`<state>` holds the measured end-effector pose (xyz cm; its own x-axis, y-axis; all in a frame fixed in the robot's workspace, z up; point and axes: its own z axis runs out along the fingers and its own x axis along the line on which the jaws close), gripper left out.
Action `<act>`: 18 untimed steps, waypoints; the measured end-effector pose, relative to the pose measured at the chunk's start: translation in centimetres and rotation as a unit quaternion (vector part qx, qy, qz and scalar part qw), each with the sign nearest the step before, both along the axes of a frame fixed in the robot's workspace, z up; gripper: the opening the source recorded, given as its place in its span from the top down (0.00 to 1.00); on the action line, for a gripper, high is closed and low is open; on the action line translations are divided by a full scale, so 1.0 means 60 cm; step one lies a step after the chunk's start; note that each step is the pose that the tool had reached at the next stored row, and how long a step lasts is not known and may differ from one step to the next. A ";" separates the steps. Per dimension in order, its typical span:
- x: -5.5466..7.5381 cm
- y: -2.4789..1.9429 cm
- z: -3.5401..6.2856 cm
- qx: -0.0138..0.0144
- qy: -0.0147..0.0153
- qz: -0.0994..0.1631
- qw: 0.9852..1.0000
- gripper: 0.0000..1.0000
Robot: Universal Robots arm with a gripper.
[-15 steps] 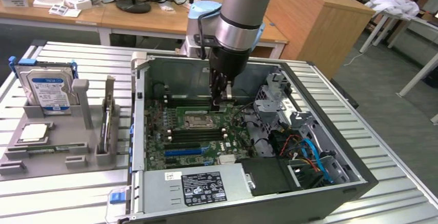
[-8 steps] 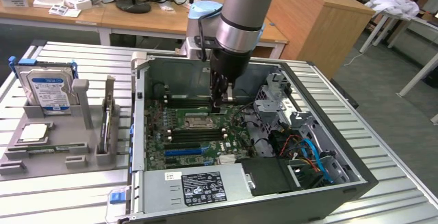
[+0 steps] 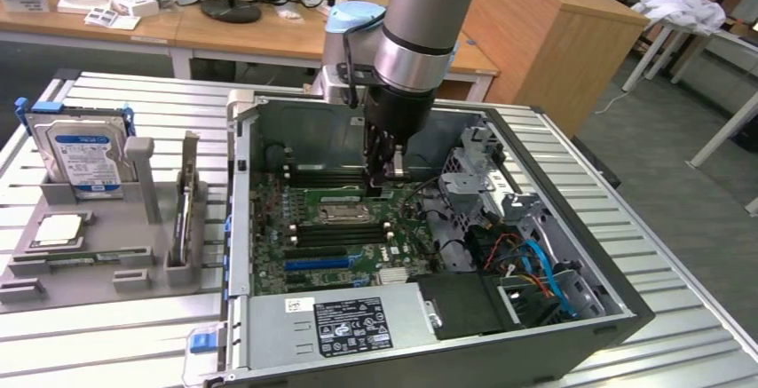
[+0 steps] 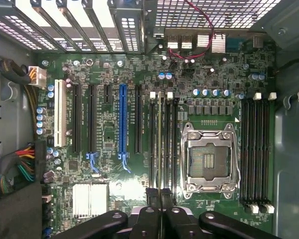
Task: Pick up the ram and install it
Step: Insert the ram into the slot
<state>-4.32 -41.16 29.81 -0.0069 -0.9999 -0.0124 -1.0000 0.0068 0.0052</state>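
okay, so there was the slatted metal table [image 3: 106, 352], and sitting across most of it the open computer case [image 3: 616, 312], lying flat with its insides facing up. toward the exterior view's left a grey holder tray [image 3: 113, 274] lay on the table, with a hard drive [image 3: 83, 153] standing upright in it.

the arm [image 3: 417, 42] stood nearly plumb over the case. its thick silver section with the pale blue caps pointed straight down. the black tool end was dipped below the case rim, over the green motherboard [image 3: 355, 237]. a silver power supply [image 3: 343, 321] with a black label filled the near corner of the case.

on the board, the processor socket [image 4: 208, 157] sat with black memory slots [image 4: 168, 144] on both sides of it. a blue expansion slot [image 4: 122, 119] lay further along.

and there was the gripper [image 4: 159, 196], just beside the socket, over the bank of memory slots between the socket and the blue slot. its fingers [image 4: 152, 201] were pinched together, clamped on the ram [image 4: 159, 144]. from the wrist the stick showed edge-on, a thin grey-green line running out from between the fingertips, lined up lengthwise with the slots. in the exterior view a pale bit of it showed beside the black fingers. whether it was touching a slot or hanging just above one, i couldn't tell from where i stood.
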 end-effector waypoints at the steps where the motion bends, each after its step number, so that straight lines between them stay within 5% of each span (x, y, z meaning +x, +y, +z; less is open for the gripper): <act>1: 0.000 -0.0001 0.000 0.000 0.000 0.000 1.000 0.88; 18: 0.000 0.0000 -0.025 0.000 0.000 0.000 1.000 0.88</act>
<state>-4.32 -41.16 28.33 -0.0069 -0.9999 -0.0124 -1.0000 0.0069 0.0052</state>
